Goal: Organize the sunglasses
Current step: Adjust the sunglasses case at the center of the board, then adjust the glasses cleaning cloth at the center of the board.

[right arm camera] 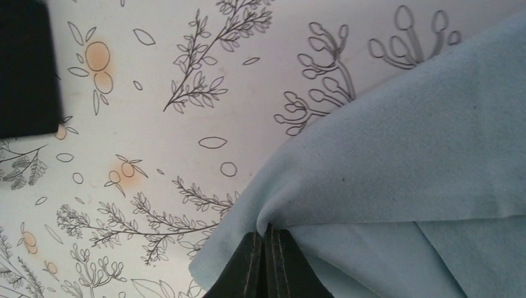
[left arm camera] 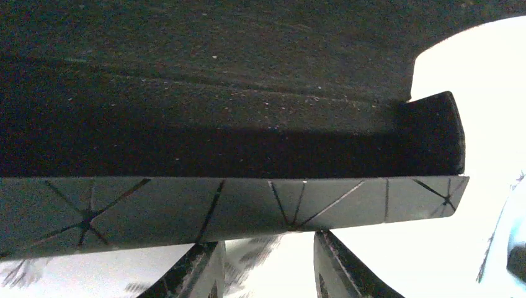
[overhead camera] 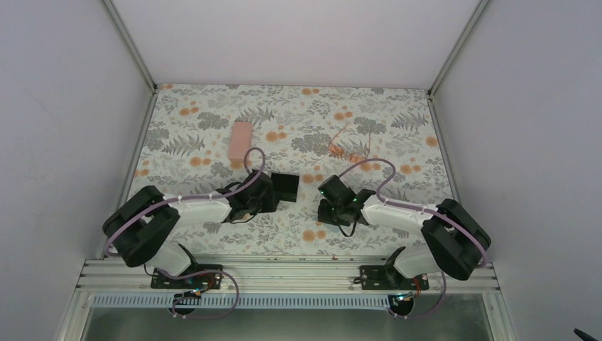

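Sunglasses (overhead camera: pixel 338 148) on the table (overhead camera: pixel 397 106), back right of centre: pale orange-pink, thin lines only, nearly lost against the flowered print. Lenses and fold of the arms too faint to tell. Only this one pair made out, and only from above. Lying behind the right gripper (right arm camera: pixel 268 239), apart from it, touched by nothing.

Nearer, right gripper closed tight on a light-blue cloth (right arm camera: pixel 403 143). In the wrist view, fingers (right arm camera: pixel 251 270) pressed together, a fold of the fabric pinched at their tips, the rest spreading right and cut off by the frame edge. From above, cloth hidden under the wrist.

Left of that, black case (overhead camera: pixel 286 186), open, at the left gripper (left arm camera: pixel 267 264). Filling nearly the whole left wrist view: dark hollow above, wall with a line pattern below, left end cut off, inside lost in shadow. Fingers (left arm camera: pixel 198 276) standing a narrow way apart, table showing between them, tips hidden behind the case wall. Hard to say whether gripping the case or only set against it.

Farther back on the left, pink case (overhead camera: pixel 241 141), closed, lying alone, well apart from the sunglasses and just beyond the left arm's cable loop.
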`<state>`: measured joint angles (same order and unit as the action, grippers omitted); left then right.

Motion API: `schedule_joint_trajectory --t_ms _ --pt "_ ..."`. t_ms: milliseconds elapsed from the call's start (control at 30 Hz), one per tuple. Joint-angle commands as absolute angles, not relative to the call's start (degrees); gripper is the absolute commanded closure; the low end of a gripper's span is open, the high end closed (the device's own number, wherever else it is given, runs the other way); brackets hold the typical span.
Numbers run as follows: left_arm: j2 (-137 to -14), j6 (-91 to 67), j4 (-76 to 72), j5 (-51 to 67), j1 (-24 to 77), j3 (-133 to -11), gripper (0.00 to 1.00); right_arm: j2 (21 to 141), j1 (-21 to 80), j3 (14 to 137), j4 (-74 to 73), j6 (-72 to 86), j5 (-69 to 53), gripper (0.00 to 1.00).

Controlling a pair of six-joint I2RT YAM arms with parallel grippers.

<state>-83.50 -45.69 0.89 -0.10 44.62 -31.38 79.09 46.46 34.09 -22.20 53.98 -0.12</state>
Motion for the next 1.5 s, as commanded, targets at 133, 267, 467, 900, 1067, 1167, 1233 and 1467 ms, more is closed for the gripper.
schedule_joint_trajectory --t_ms 133,267,467,900,1067,1167,1233,1467 --pt "-93.4 -43.3 1.3 -4.3 45.5 -39.7 0.64 82.6 47.8 37.3 -18.8 51.5 -4.9 0.96" --pt "-96.9 -42.3 0.4 -3.3 45.5 -42.6 0.64 83.9 48.1 38.2 -17.2 51.6 -6.8 0.96" --pt "-98.0 -41.7 -0.2 -2.1 45.5 -44.0 0.64 82.6 48.5 37.9 -13.1 54.1 -8.5 0.9" --pt "-91.1 -35.7 -7.0 10.3 52.5 -39.6 0.57 68.5 44.8 34.4 -30.4 54.6 12.3 0.56" --pt "-93.7 -35.3 -5.1 9.6 55.8 -42.7 0.56 71.3 44.1 33.2 -29.4 52.9 7.1 0.59" --pt "-95.1 -36.4 -4.5 8.4 56.6 -43.5 0.56 72.6 44.1 31.8 -27.3 52.4 4.2 0.61" --pt "-96.1 -36.7 -3.7 7.9 56.8 -44.2 0.56 73.7 44.1 31.2 -25.3 51.5 1.6 0.64" --pt "-98.7 -36.9 -1.0 5.5 57.1 -48.1 0.59 75.9 44.0 29.8 -22.1 52.0 -0.1 0.8"
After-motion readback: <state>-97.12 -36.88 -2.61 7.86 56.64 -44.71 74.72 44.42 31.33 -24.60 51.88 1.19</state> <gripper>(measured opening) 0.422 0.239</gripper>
